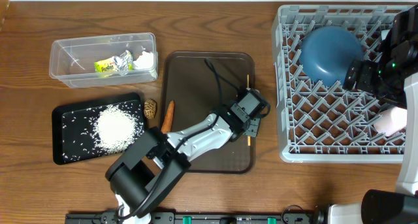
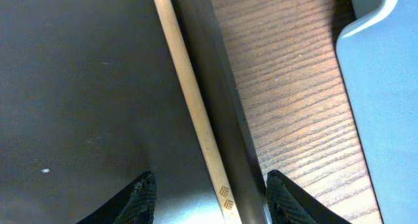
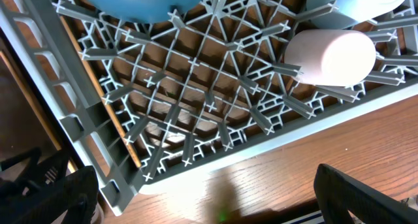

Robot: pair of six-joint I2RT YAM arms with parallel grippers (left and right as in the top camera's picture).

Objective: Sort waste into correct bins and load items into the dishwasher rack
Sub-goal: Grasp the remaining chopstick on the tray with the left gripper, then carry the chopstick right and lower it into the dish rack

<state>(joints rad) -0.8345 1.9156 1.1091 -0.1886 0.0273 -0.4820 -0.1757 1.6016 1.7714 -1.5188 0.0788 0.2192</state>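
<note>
Chopstick (image 2: 196,113): your left wrist view, not overhead, shows it between spread jaws of left gripper (image 2: 212,188); right gripper (image 3: 202,194) likewise spread.

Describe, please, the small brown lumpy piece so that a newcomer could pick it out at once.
Find the brown serving tray in the middle, then the black tray with rice to its left. In the gap between them lies one scrap: the piece is the round, lumpy brown one, not the long orange stick beside it.
</note>
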